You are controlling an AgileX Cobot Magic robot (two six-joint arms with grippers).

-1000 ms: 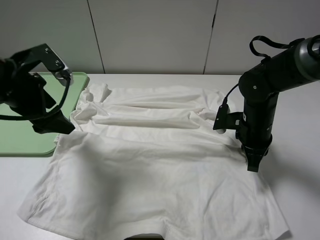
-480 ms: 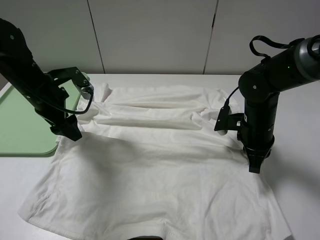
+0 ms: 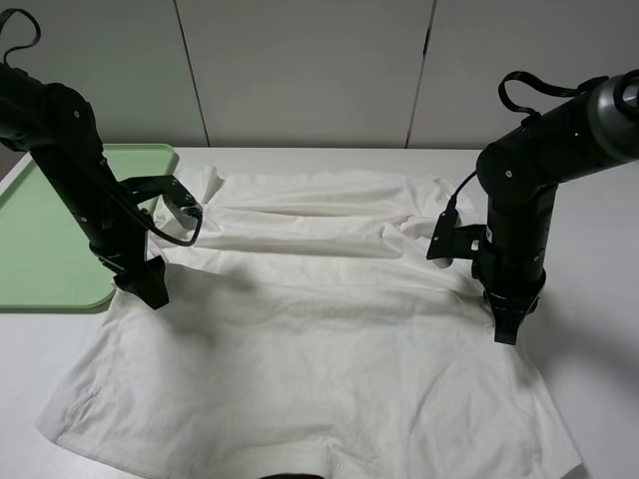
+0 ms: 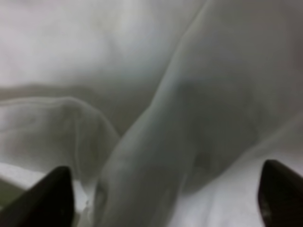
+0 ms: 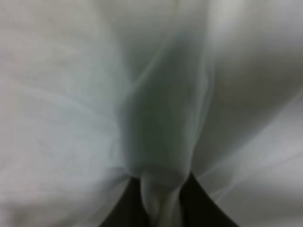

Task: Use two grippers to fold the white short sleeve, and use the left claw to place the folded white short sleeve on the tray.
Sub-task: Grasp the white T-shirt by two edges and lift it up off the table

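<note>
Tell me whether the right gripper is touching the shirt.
Touching. In the right wrist view the right gripper pinches a fold of the shirt.

white short sleeve (image 3: 319,339) blankets middle, tray (image 3: 40,239) flanks left hand (image 3: 153,289)

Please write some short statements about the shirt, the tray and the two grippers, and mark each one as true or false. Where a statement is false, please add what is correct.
1. The right gripper is shut on the white short sleeve. True.
2. The tray lies on the left gripper's side of the table. True.
3. The white short sleeve lies folded on the tray. False: it lies spread out and wrinkled on the table, and the tray's green surface is bare.
4. The left gripper's jaws are closed tight. False: they stand wide apart, with a raised fold of the cloth between them.
</note>
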